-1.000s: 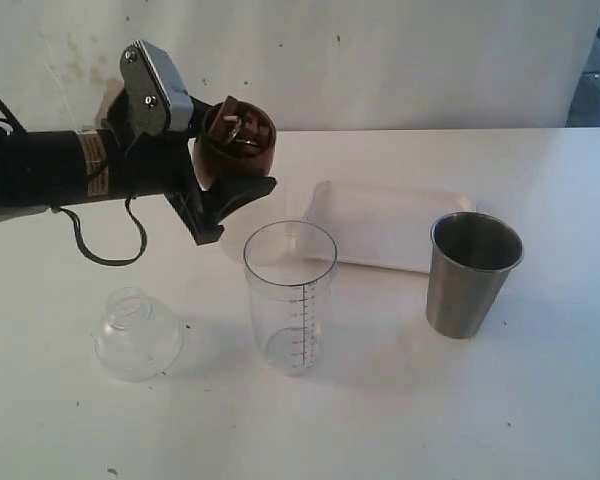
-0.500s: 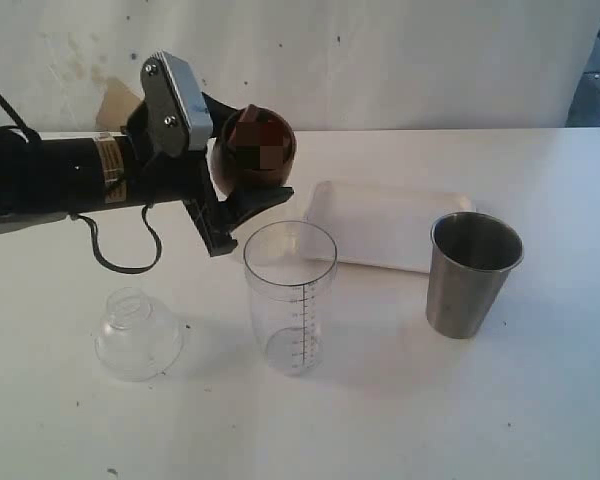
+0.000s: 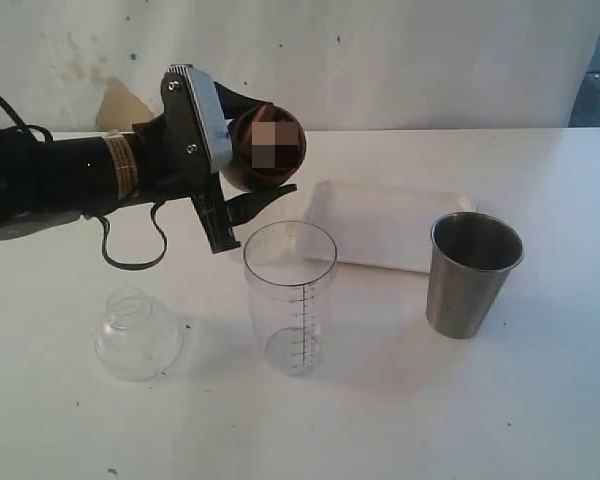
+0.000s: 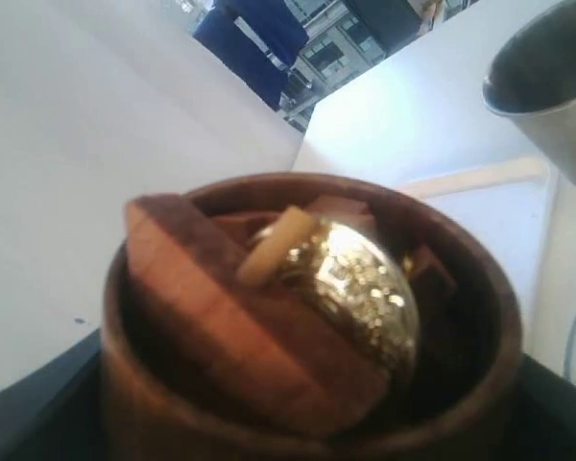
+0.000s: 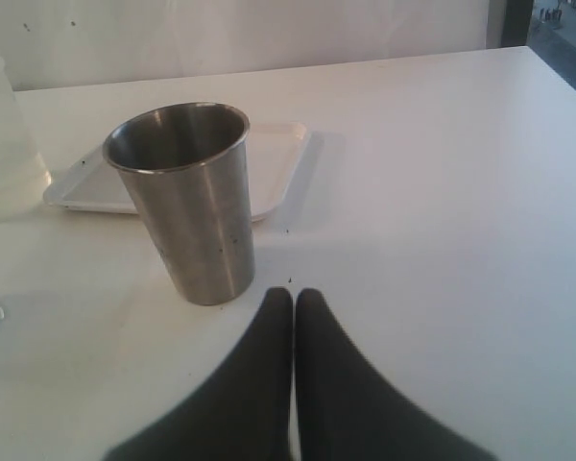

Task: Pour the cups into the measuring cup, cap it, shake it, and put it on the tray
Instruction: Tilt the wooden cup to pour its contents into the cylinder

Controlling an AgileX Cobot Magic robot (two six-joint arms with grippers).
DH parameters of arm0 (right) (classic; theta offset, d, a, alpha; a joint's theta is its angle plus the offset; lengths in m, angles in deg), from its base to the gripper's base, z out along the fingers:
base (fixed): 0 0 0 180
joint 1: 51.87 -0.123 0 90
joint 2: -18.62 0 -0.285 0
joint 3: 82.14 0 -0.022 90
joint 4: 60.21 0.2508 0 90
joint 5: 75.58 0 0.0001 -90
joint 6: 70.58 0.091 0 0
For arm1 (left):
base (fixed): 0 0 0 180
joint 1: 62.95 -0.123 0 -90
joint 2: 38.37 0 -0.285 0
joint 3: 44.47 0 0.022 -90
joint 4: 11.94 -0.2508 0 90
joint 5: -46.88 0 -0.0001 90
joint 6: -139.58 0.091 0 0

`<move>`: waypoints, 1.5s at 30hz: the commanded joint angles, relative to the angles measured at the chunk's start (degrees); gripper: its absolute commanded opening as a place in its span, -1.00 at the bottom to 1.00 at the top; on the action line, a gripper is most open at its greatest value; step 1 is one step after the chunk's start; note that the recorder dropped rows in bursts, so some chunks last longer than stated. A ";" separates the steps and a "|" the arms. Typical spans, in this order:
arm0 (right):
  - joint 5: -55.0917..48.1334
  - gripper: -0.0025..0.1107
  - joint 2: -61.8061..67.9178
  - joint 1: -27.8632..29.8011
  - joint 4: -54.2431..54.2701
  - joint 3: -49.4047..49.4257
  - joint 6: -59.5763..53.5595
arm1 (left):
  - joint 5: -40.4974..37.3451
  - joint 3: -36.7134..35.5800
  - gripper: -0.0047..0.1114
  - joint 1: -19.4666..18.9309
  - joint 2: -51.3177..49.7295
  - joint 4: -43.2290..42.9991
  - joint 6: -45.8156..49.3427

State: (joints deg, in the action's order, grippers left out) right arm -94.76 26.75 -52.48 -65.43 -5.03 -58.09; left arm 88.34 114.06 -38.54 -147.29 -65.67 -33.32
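My left gripper [image 3: 248, 178] is shut on the brown wooden cup [image 3: 266, 150], held tipped on its side above and just behind the rim of the clear measuring cup [image 3: 290, 297]. The wooden cup [image 4: 307, 327] holds wooden pieces and a glittery gold ball [image 4: 360, 288]. The clear domed lid [image 3: 137, 333] lies on the table left of the measuring cup. The steel tumbler [image 3: 471, 273] stands upright at the right, in front of the white tray [image 3: 380, 225]. My right gripper [image 5: 294, 298] is shut and empty, well away from the steel tumbler [image 5: 187, 202].
A frosted beaker [image 5: 5, 144] stands beside the tray [image 5: 278, 173], partly hidden behind my left arm in the exterior view. A black cable [image 3: 130, 255] loops below the left arm. The white table [image 3: 540, 400] spreads around everything.
My left wrist has rolled, tipping the wooden cup further so its mouth faces sideways, and the cup has shifted slightly right and up toward the measuring cup. Nothing else moved.
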 commanded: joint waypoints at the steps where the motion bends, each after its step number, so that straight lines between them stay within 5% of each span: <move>1: -0.05 -0.96 -0.34 -0.03 -0.39 0.10 -0.50 | 0.89 0.34 -0.92 0.18 0.49 -1.44 1.92; 6: -0.05 -0.96 -0.34 -0.03 -0.39 0.10 -0.50 | 0.99 0.34 -0.92 0.18 0.49 -9.13 1.92; 21: -0.05 -0.96 -0.34 -0.03 -0.39 0.10 -0.50 | 0.99 0.34 -0.92 0.18 0.49 -9.45 2.35; 45: -0.05 -0.96 -0.34 -0.03 -0.39 0.10 -1.05 | 0.96 0.34 -0.92 0.18 0.49 -3.30 23.69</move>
State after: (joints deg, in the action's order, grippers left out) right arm -94.76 26.75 -52.48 -65.43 -5.03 -58.59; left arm 88.19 114.06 -38.54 -147.29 -70.80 -11.06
